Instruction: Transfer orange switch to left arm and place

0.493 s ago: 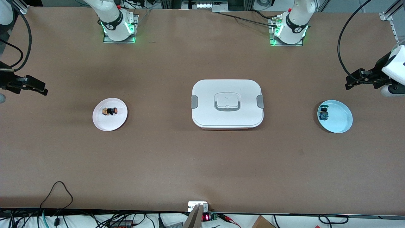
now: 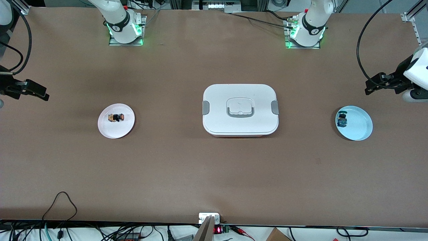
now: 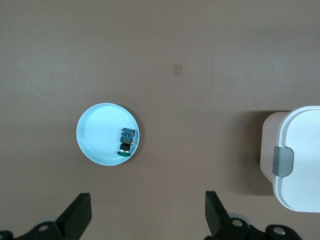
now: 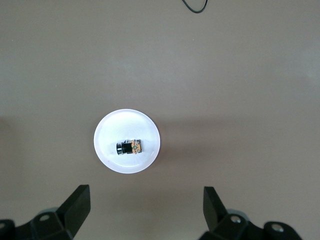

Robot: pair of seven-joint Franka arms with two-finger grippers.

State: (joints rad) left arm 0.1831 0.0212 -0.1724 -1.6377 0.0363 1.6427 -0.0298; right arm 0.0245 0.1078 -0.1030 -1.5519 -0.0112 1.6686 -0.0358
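Note:
The orange switch (image 2: 116,117) lies on its side on a small white plate (image 2: 110,129) toward the right arm's end of the table. It also shows in the right wrist view (image 4: 128,148). My right gripper (image 2: 36,92) is open and empty, high over the bare table beside that plate, and shows open in its wrist view (image 4: 145,197). The white box (image 2: 240,109) stands lidded at the table's middle. My left gripper (image 2: 376,85) is open and empty, high over the table's other end, and shows open in its wrist view (image 3: 147,200).
A light blue plate (image 2: 359,125) toward the left arm's end holds a tiny blue-green and black component (image 2: 341,119), which also shows in the left wrist view (image 3: 127,141). The box's end and grey latch (image 3: 281,161) show there too. Cables hang along the table's near edge.
My right gripper has shifted very slightly. The switch, plates, box and left gripper have not moved.

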